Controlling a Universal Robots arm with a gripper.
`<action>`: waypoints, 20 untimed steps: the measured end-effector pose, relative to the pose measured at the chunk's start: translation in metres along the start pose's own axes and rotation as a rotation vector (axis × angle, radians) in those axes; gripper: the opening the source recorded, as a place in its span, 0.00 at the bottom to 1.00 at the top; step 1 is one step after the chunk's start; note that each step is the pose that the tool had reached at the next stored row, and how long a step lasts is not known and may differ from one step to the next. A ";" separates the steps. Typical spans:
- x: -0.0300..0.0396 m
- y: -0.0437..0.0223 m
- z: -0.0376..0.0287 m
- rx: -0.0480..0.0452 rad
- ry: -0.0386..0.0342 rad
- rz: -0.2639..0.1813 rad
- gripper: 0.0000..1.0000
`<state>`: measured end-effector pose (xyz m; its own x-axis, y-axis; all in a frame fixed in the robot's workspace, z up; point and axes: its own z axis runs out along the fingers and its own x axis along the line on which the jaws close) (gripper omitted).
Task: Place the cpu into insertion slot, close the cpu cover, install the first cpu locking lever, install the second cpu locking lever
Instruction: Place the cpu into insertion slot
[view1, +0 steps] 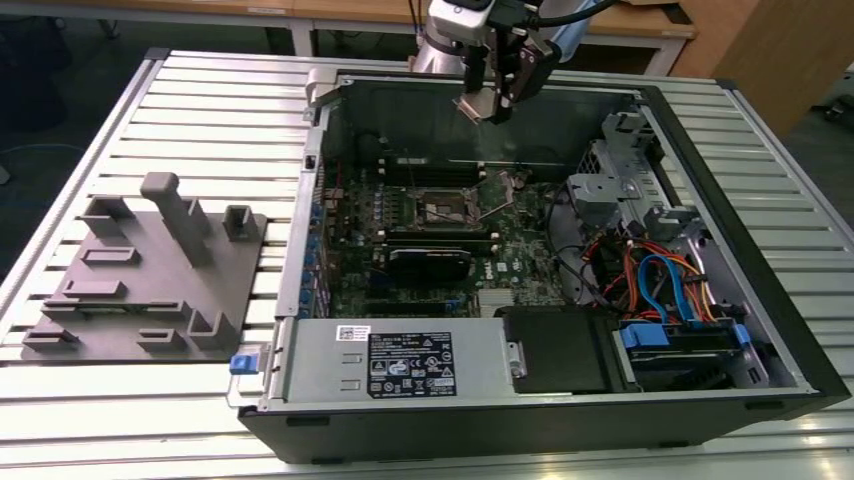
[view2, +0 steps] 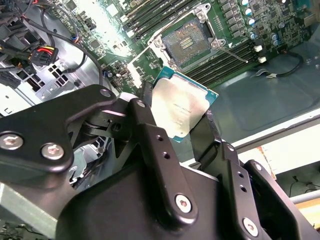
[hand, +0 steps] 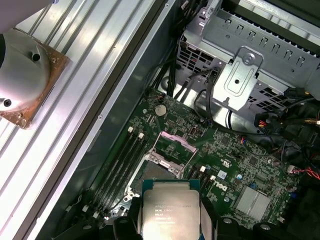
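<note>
Aloft, end effector (view1: 491, 112) grips cpu (view2: 184, 107) — insertion slot (view2: 189, 42) uncovered.

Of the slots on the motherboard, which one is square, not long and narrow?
The insertion slot, mid-board: square, with a silver rim and dark centre. The long black slots flanking it are narrow strips. The tool holds the cpu.

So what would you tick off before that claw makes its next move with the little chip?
1. Chip gripped: ok, the cpu is clamped in the claw.
2. Slot free: ok, the insertion slot shows a bare dark centre.
3. Cover out of the way: ok, the cpu cover looks raised beside the slot.
4. Chip down at the slot: not ok, the claw hangs high above the circuit board.
5. Chip corners matched to the slot: cannot tell.
</note>
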<state>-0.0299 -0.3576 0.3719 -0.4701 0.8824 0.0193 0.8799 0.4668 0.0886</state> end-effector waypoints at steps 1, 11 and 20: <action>0.0000 0.0000 0.0000 0.0000 0.0000 0.000 0.54; 0.0002 0.0001 0.0002 -0.0015 -0.0071 0.079 0.54; 0.0002 0.0001 0.0002 -0.0017 -0.0081 0.090 0.54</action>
<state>-0.0299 -0.3574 0.3717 -0.3888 0.9211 0.0192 0.9183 0.3858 0.0885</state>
